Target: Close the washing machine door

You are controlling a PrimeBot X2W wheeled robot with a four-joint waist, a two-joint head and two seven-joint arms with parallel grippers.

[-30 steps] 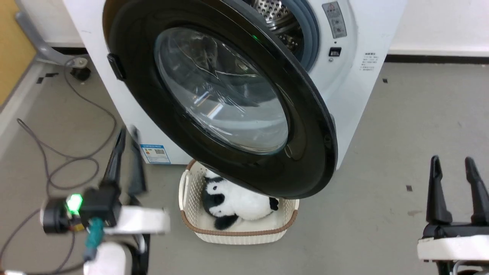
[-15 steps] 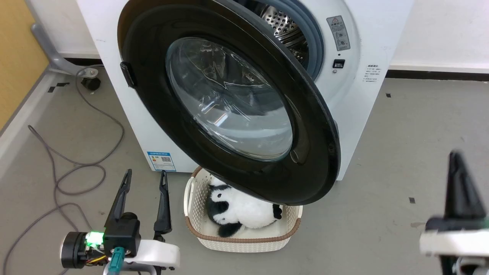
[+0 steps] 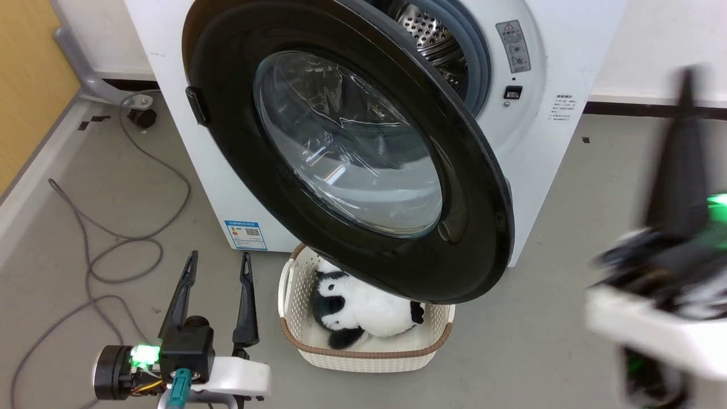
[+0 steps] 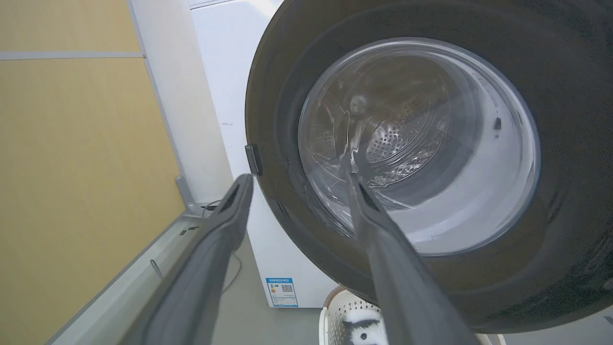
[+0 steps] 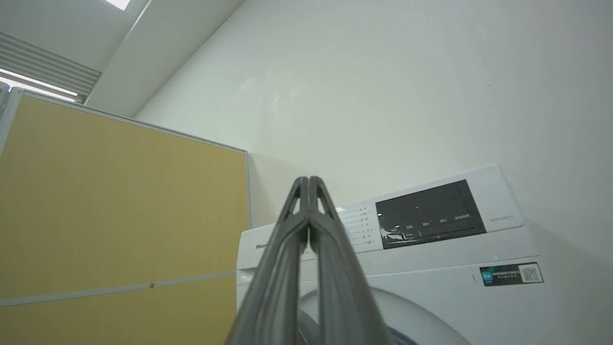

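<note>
The washing machine door stands swung open from the washing machine. Its black rim overhangs a basket on the floor that holds a panda toy. The left end effector sits low, left of the basket, its fingers spread and empty, clear of the door. The right end effector is clenched on nothing, to the machine's right and blurred in the head view.

Basket: cream woven plastic, brown rim, standing on the floor.
Soft toy: black-and-white panda plush, lying inside the basket.
Cable: grey, looped loosely across the floor.
Floor: grey, smooth, a few small dark marks.
Partition: yellow panel, pale grey frame.
Wall: plain white.
</note>
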